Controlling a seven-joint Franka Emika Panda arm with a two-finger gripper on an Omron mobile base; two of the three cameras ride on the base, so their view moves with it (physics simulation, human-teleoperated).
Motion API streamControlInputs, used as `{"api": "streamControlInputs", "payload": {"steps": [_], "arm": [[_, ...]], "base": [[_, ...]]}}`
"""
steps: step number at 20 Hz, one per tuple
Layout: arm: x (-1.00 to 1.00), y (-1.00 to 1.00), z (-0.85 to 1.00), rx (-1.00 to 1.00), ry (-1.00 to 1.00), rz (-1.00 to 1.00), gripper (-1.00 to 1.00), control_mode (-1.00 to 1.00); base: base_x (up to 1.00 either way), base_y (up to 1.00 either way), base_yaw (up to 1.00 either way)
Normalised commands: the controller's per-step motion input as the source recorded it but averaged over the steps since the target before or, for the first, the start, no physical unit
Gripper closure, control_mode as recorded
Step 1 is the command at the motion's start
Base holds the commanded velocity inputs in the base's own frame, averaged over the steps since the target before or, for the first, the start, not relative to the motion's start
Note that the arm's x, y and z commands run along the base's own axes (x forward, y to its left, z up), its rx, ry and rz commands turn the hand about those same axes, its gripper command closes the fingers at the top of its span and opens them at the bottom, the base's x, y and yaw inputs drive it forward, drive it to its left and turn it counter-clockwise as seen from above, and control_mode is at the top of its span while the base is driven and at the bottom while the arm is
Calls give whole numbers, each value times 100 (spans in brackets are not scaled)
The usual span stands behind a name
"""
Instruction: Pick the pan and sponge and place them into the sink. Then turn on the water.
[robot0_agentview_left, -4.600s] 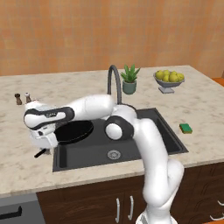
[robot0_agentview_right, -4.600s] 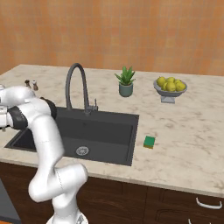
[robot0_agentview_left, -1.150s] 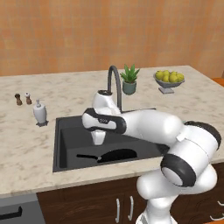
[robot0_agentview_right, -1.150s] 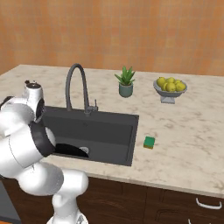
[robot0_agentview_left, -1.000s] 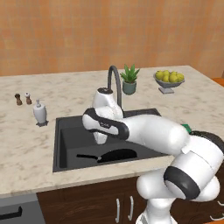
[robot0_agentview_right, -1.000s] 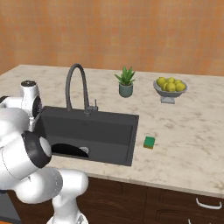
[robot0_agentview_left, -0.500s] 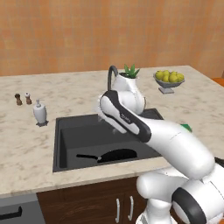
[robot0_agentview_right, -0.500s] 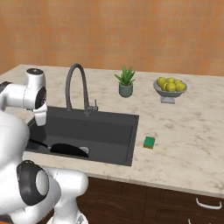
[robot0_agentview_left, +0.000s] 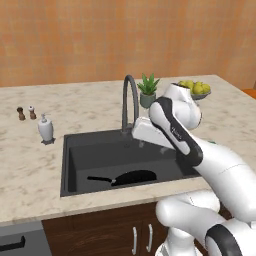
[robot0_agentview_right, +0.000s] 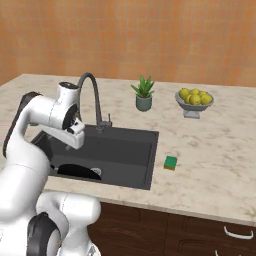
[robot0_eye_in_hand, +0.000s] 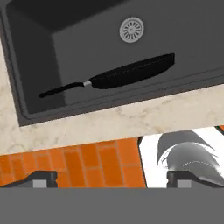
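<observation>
So the pan (robot0_agentview_left: 131, 177) is sitting in the sink (robot0_agentview_left: 75, 150), lying along the front wall, tilted up on its edge by the look of it, with the long handle pointing toward the soap dispenser (robot0_agentview_left: 46, 128) side. From the hand camera you can see the pan (robot0_eye_in_hand: 131, 72) just beside the silver drain (robot0_eye_in_hand: 131, 29), not covering it.

The sponge (robot0_agentview_right: 171, 162) is on the marble counter (robot0_agentview_right: 215, 150), just off the sink's right rim, well apart from the pan.

The gripper (robot0_eye_in_hand: 111, 177) is up above the basin near the faucet (robot0_agentview_left: 129, 102), jaws spread wide with nothing between them.

Back along the counter there's a little potted plant (robot0_agentview_right: 143, 94) and a bowl of lemons (robot0_agentview_right: 194, 100), plus salt and pepper shakers (robot0_agentview_left: 26, 112) off to the far left. No water running that I can see.
</observation>
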Motion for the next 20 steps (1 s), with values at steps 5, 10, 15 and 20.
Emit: {"api": "streamControlInputs", "payload": {"steps": [5, 10, 15, 20], "arm": [[-2, -100, -2, -5, 0, 52, -100, -100], [0, -100, -16, 0, 0, 32, -100, -100], [1, -100, -12, 0, 0, 24, -100, -100], [38, -85, -16, 0, 0, 14, -100, -100]], "base": [[0, 0, 0], [0, 0, 0], [0, 0, 0], [0, 0, 0]]}}
